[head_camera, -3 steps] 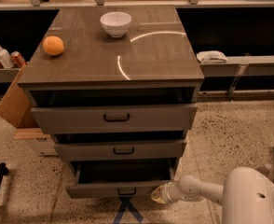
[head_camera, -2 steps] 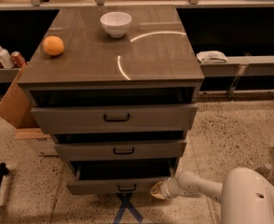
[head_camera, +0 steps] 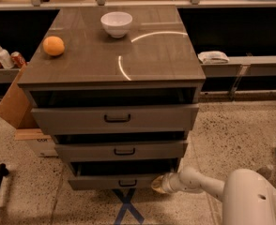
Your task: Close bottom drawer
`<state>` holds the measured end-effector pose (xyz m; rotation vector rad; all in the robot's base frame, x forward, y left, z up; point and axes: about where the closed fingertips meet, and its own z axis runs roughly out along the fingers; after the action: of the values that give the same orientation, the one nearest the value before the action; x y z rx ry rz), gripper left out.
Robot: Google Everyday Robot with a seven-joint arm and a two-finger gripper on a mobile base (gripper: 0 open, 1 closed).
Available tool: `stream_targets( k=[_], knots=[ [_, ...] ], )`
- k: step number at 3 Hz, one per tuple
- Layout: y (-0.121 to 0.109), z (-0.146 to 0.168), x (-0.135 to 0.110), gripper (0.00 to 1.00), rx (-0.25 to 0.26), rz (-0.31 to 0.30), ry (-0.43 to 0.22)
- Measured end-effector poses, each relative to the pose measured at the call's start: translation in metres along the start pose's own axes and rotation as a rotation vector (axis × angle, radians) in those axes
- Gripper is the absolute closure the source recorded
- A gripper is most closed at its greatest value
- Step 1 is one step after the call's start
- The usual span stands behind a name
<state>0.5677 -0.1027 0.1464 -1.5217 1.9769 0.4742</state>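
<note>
The bottom drawer (head_camera: 111,182) stands part open, lowest of three below the counter (head_camera: 152,62). The pincer (head_camera: 158,184) sits at its front's right end, clenched. Push straight inward, keeping the force level, so the drawer does not skew

The grey-brown cabinet top (head_camera: 152,55) carries 2 things: a white bowl (head_camera: 116,23) toward the back, near the middle, and an orange (head_camera: 53,46) near the left edge, well apart from the bowl. The cabinet stands on speckled floor (head_camera: 232,130), with a cardboard box (head_camera: 13,107) just beside its left side and a blue tape cross (head_camera: 127,209) in front. My gripper (head_camera: 159,184) is low over that floor, at the right end of the bottom drawer (head_camera: 114,182) front.
</note>
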Motion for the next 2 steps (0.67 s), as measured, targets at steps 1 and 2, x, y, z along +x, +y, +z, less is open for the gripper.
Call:
stream_targets(
  k=[1,2],
  knots=[
    [-0.014,0.001,-0.003,1.00,0.016,0.013,-0.007],
    [-0.029,0.003,-0.005,1.00,0.029,0.030,-0.018]
  ],
)
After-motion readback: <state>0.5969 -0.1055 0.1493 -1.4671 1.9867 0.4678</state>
